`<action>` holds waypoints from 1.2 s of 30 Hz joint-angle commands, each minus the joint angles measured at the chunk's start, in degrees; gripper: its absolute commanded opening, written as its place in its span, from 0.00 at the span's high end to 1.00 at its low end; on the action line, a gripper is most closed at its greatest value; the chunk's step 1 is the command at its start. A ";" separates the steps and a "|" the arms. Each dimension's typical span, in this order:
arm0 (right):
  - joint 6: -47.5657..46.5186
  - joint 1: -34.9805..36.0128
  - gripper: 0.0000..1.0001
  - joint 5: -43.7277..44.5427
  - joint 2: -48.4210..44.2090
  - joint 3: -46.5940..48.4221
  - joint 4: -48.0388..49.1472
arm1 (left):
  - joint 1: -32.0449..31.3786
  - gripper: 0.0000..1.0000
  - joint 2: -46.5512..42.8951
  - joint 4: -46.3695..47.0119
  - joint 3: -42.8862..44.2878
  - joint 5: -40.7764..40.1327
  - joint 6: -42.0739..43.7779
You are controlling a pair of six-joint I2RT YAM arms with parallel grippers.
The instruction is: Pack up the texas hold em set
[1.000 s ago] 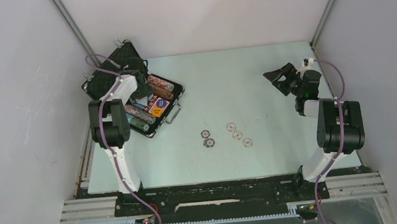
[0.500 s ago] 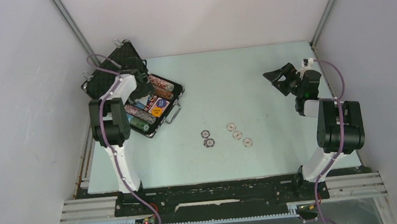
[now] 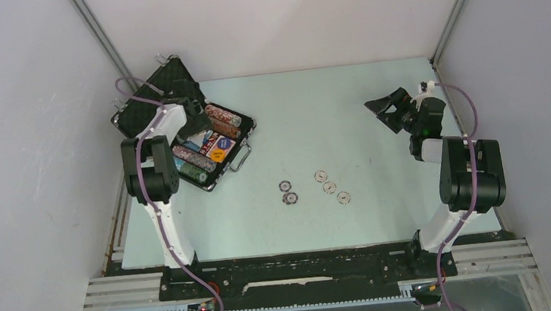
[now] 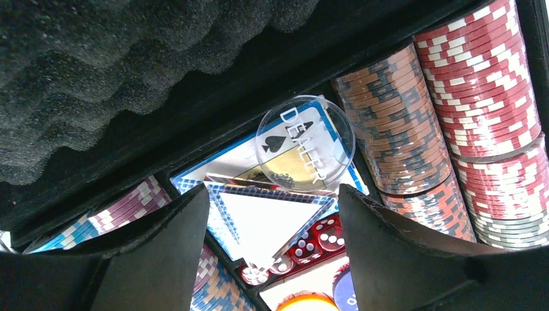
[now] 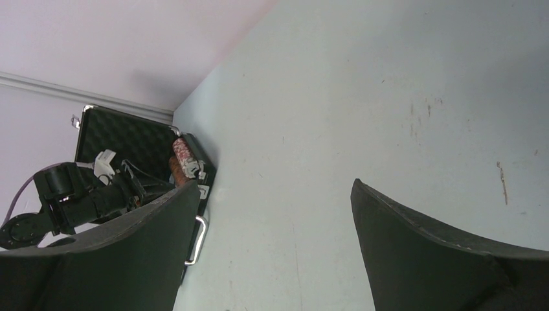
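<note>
Starting at the near edge, a black base plate (image 3: 291,272) and an aluminium rail (image 3: 117,286) carry both arms. Beyond them lies the pale green table (image 3: 345,118), flat and marked with small dark scuffs. Plain white walls (image 3: 282,18) enclose it on the left, right and far sides, and metal corner posts (image 3: 97,32) rise at the two far corners.

Six loose poker chips (image 3: 289,197) lie flat near the middle of the table: a close group of three on the left and a diagonal row of three on the right, well apart from both grippers.

The right gripper (image 5: 275,188) hovers above bare table on the right side. Its jaws are spread wide with nothing between them.

The case (image 3: 246,134) sits toward the far left corner, open, with its foam-lined lid (image 3: 149,99) tilted back toward the left wall and its handle (image 3: 241,157) facing the table centre. It contains chip rows (image 4: 479,97), a card deck (image 4: 226,175) and red dice (image 4: 317,236).

The left gripper (image 4: 273,194) is lowered into the open case. Its jaws are apart and hold nothing. Just beyond the fingertips, a clear round dealer button (image 4: 304,142) lies on the card deck.
</note>
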 commanded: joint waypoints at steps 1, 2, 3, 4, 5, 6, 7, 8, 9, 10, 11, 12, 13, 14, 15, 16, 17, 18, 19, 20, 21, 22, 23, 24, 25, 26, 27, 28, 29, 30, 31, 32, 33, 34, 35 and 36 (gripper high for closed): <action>0.49 0.21 0.03 -0.45 0.27 1.78 2.86 | 0.93 0.20 -4.64 2.21 -2.00 -2.57 -0.61; 0.49 0.21 0.03 -0.49 0.23 1.78 2.93 | 0.93 0.17 -5.61 2.13 -2.88 -2.64 -1.10; 0.48 0.22 0.03 -0.46 0.20 1.80 2.88 | 0.93 0.14 -6.49 2.17 -3.88 -2.74 -1.48; 0.49 0.22 0.03 -0.49 0.29 1.85 2.86 | 0.93 0.12 -7.49 2.17 -4.75 -2.58 -1.73; 0.44 0.22 0.03 -0.48 0.33 1.87 2.79 | 0.80 0.11 -8.37 2.18 -5.48 -2.28 -1.95; 0.41 0.28 0.03 -0.54 0.37 1.99 2.63 | 0.65 0.10 -9.73 2.33 -6.37 -2.05 -2.01; 0.40 0.30 0.03 -0.54 0.50 2.11 2.52 | 0.35 0.10 -10.92 3.08 -7.33 -1.51 -2.01; 0.39 0.38 0.03 -0.67 0.45 2.13 2.51 | -0.08 0.10 -12.06 3.81 -8.41 -1.21 -1.77; 0.43 0.44 0.03 -0.65 0.48 2.20 2.51 | -0.61 0.10 -13.05 4.18 -9.04 -1.34 -1.51; 0.36 0.48 0.04 -0.63 0.49 2.22 2.51 | -1.25 0.09 -13.71 4.34 -9.39 -1.75 -1.04; 0.32 0.48 0.03 -0.68 0.39 2.22 2.44 | -2.11 0.09 -14.08 4.30 -9.29 -2.08 -0.72; 0.24 0.48 0.03 -0.57 0.34 2.22 2.31 | -2.57 0.09 -14.28 4.28 -9.18 -2.09 -0.35; 0.18 0.48 0.03 -0.50 0.22 2.26 2.21 | -2.93 0.09 -14.28 4.47 -9.20 -1.64 0.17; 0.15 0.48 0.03 -0.48 0.20 2.23 2.16 | -3.16 0.09 -14.11 5.02 -9.19 -0.35 0.48; 0.14 0.48 0.03 -0.51 0.20 2.22 2.20 | -3.39 0.08 -13.56 5.47 -8.93 1.16 0.87; 0.13 0.48 0.03 -0.48 0.28 2.22 2.16 | -3.49 0.08 -12.67 5.51 -8.21 3.21 0.91; 0.14 0.48 0.03 -0.45 0.24 2.22 2.16 | -3.49 0.08 -11.41 5.14 -7.46 4.86 0.59; 0.14 0.48 0.03 -0.53 0.20 2.24 2.16 | -3.47 0.08 -10.22 4.82 -6.56 6.47 0.41; 0.13 0.48 0.03 -0.54 0.20 2.22 2.16 | -3.47 0.08 -9.10 4.68 -5.79 8.10 0.43; 0.14 0.48 0.03 -0.54 0.19 2.24 2.16 | -3.51 0.07 -8.14 4.67 -5.14 9.47 0.40; 0.14 0.46 0.03 -0.52 0.19 2.22 2.16 | -3.58 0.06 -7.27 4.76 -4.33 10.23 0.44; 0.12 0.48 0.03 -0.46 0.24 2.22 2.16 | -3.63 0.06 -6.40 4.78 -3.54 10.82 0.56; 0.21 0.48 0.03 -0.45 0.28 2.22 2.22 | -3.58 0.06 -5.40 4.68 -2.72 11.00 0.92; 0.18 0.48 0.03 -0.53 0.29 2.26 2.31 | -3.59 0.06 -4.78 4.57 -1.90 11.24 1.21; 0.28 0.48 0.03 -0.54 0.39 2.23 2.40 | -3.64 0.06 -4.31 4.56 -1.38 11.51 1.31; 0.31 0.48 0.03 -0.55 0.39 2.22 2.42 | -3.58 0.06 -3.78 4.62 -0.93 11.74 1.32; 0.32 0.48 0.03 -0.54 0.44 2.22 2.42 | -3.57 0.06 -3.18 4.47 -0.46 12.21 1.47; 0.32 0.48 0.03 -0.54 0.45 2.22 2.49 | -3.56 0.06 -2.69 4.31 -0.14 12.66 1.49; 0.37 0.48 0.03 -0.61 0.57 2.24 2.51 | -3.62 0.06 -2.40 4.29 -0.07 12.87 1.38; 0.45 0.48 0.03 -0.63 0.56 2.27 2.51 | -3.61 0.06 -2.12 4.24 -0.20 12.90 1.11; 0.39 0.48 0.03 -0.71 0.63 2.31 2.43 | -3.60 0.06 -1.93 4.28 -0.25 12.61 0.79; 0.47 0.48 0.03 -0.76 0.64 2.35 2.42 | -3.45 0.06 -1.80 4.03 -0.25 11.90 0.47; 0.49 0.48 0.03 -0.72 0.64 2.34 2.42 | -3.37 0.06 -1.73 3.75 -0.30 11.37 0.00; 0.45 0.48 0.03 -0.71 0.64 2.31 2.42 | -3.22 0.06 -1.85 3.61 -0.57 10.99 -0.24; 0.49 0.48 0.03 -0.74 0.64 2.31 2.42 | -3.16 0.06 -2.08 3.63 -0.86 10.71 -0.41; 0.49 0.48 0.03 -0.78 0.71 2.34 2.46 | -3.12 0.05 -2.32 3.73 -1.13 10.62 -0.33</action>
